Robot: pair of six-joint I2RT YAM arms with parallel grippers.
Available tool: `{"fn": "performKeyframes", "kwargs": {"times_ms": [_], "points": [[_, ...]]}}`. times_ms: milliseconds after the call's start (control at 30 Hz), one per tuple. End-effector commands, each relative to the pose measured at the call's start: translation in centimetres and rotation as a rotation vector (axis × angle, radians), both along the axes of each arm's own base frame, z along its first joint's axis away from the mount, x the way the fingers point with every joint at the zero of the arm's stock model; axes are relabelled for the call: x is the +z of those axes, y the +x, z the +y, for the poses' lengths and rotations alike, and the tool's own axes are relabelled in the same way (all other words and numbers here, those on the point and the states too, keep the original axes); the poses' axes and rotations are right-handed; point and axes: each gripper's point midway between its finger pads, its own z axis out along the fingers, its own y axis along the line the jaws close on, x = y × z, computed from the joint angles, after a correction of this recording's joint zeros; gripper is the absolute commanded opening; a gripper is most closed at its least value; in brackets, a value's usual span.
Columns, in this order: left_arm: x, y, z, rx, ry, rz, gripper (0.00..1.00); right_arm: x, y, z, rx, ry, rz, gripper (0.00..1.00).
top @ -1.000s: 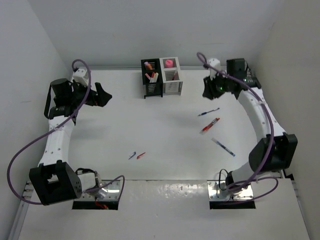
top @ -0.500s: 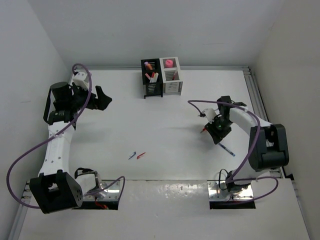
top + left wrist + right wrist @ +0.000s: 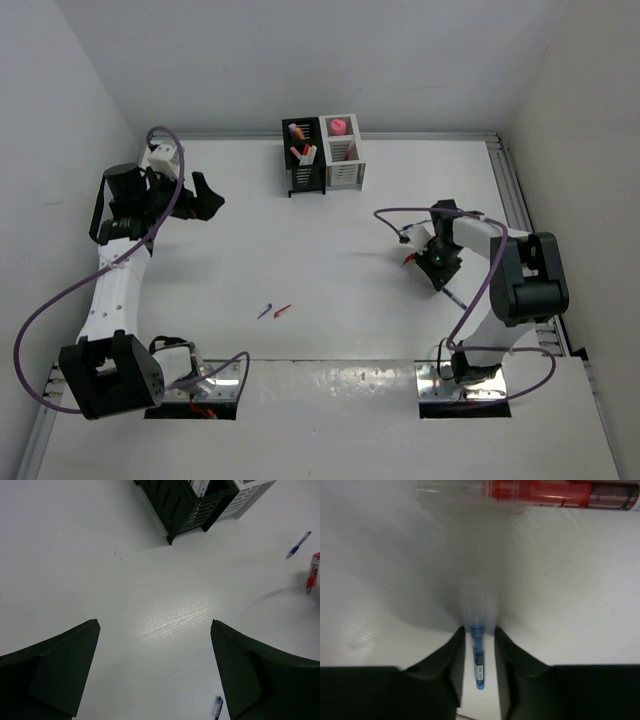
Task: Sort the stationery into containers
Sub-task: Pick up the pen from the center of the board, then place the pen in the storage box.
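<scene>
Swung down from beside the holders a second ago, the right hand [image 3: 438,262] now sits low on the counter [image 3: 330,250] over the loose pens, while the left arm has barely shifted.

Seen from the wrist, the right hand [image 3: 479,635] has a blue pen [image 3: 478,660] lying lengthwise in the slot between its fingers. The pen's long axis runs straight along the line of reach, one end back toward the palm and the other, blurred, pointing out past the fingertips. Its fingers stand narrowly apart, a sliver of counter showing on either side of the barrel, so the pen looks bracketed, not yet pinched. A red pen [image 3: 545,492] lies crosswise just ahead of the fingertips, apart from the blue one.

From above, the tail of the blue pen [image 3: 452,297] pokes out behind the hand. The joined black holder [image 3: 303,178] and white holder [image 3: 345,175] stand well ahead of it, already carrying several items.

Hovering far off, the left hand [image 3: 155,670] is spread wide and holds nothing, with the black holder [image 3: 185,505] ahead of it. The right arm is plainly the nearer one, and its next move appears to be closing squarely across the barrel.
</scene>
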Motion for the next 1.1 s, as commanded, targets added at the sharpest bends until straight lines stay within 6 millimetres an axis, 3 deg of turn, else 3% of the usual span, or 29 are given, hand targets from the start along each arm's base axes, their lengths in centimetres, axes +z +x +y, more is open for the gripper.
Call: {"fn": "performKeyframes", "kwargs": {"times_ms": [0,100,133,200,233,300,333,367,400,467,567,600,633,667,733,833,867,933,967,1067], "points": [[1.4,0.3,-0.2,-0.006,0.006,-0.039,1.00,-1.3,-1.1,-0.1,0.036,-0.012,0.021,0.24],[1.3,0.3,-0.2,-0.008,0.012,-0.038,1.00,0.4,-0.8,1.0,0.051,0.017,0.012,0.10],[1.3,0.3,-0.2,-0.009,0.012,-0.038,1.00,2.3,1.3,1.9,0.055,0.046,-0.048,0.08],[1.4,0.4,-0.2,-0.015,0.010,-0.039,1.00,6.4,3.4,5.1,0.050,0.173,-0.122,0.01],[1.8,0.7,-0.2,-0.015,0.009,-0.047,1.00,10.5,6.9,6.8,0.061,0.241,-0.238,0.00],[1.9,1.0,-0.3,-0.019,-0.005,-0.044,1.00,15.5,10.1,10.6,0.014,0.421,-0.328,0.00],[2.4,1.2,-0.4,-0.027,-0.009,-0.056,1.00,20.6,13.4,12.2,0.019,0.505,-0.454,0.00],[2.5,1.5,-0.5,-0.030,-0.016,-0.054,1.00,23.8,15.5,14.2,-0.020,0.630,-0.520,0.00],[2.8,1.6,-0.6,-0.033,-0.027,-0.061,1.00,25.6,17.6,15.0,-0.054,0.686,-0.573,0.00],[3.3,2.0,-0.6,-0.033,-0.028,-0.080,1.00,32.1,22.3,16.7,-0.118,0.864,-0.784,0.00],[3.3,2.5,-0.4,-0.025,-0.035,-0.089,1.00,34.3,25.9,17.7,-0.208,1.017,-0.905,0.00],[3.2,2.7,-0.5,-0.028,-0.038,-0.087,1.00,36.9,27.5,18.0,-0.184,1.069,-1.038,0.00],[3.0,2.9,-0.4,-0.026,-0.042,-0.081,1.00,36.2,29.2,18.5,-0.226,1.097,-1.042,0.00],[2.6,3.1,-0.4,-0.029,-0.045,-0.071,1.00,37.9,30.4,18.8,-0.234,1.130,-1.118,0.00],[2.2,3.4,-0.3,-0.027,-0.047,-0.057,1.00,36.1,32.8,19.5,-0.295,1.155,-1.112,0.00],[1.5,4.0,0.2,-0.007,-0.042,-0.044,1.00,36.4,35.0,20.1,-0.347,1.175,-1.193,0.00],[1.1,4.3,0.3,-0.001,-0.043,-0.034,1.00,35.1,36.1,20.4,-0.356,1.172,-1.198,0.00],[1.2,4.6,0.5,0.002,-0.038,-0.035,1.00,34.7,37.0,20.9,-0.362,1.161,-1.229,0.00],[0.9,4.8,0.7,0.006,-0.037,-0.027,1.00,33.2,37.7,21.3,-0.364,1.152,-1.227,0.00],[0.6,5.3,0.8,0.008,-0.038,-0.017,1.00,31.1,38.4,22.4,-0.351,1.136,-1.214,0.00]]}}
